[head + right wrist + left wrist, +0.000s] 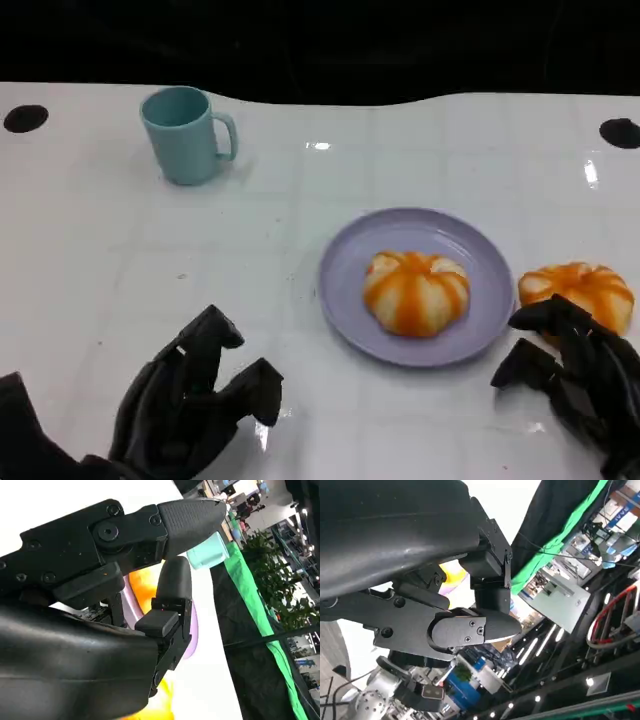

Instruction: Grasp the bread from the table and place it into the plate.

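One orange-and-cream striped bread (415, 291) lies in the middle of the lilac plate (345, 268). A second bread (583, 288) of the same kind sits on the white table just right of the plate. My right hand (574, 372) is at this bread's near-left side with fingers apart, and its upper fingertip reaches the bread's edge; it holds nothing. In the right wrist view the fingers (172, 587) spread in front of orange bread (139, 586) and the plate (193, 631). My left hand (192, 398) hovers well above the table at the front left, fingers apart and empty.
A teal mug (186, 134) stands at the back left, also seen as the mug (210, 554) past my right fingers. Two black round marks (25, 118) sit at the table's far corners. A dark backdrop runs behind the far edge.
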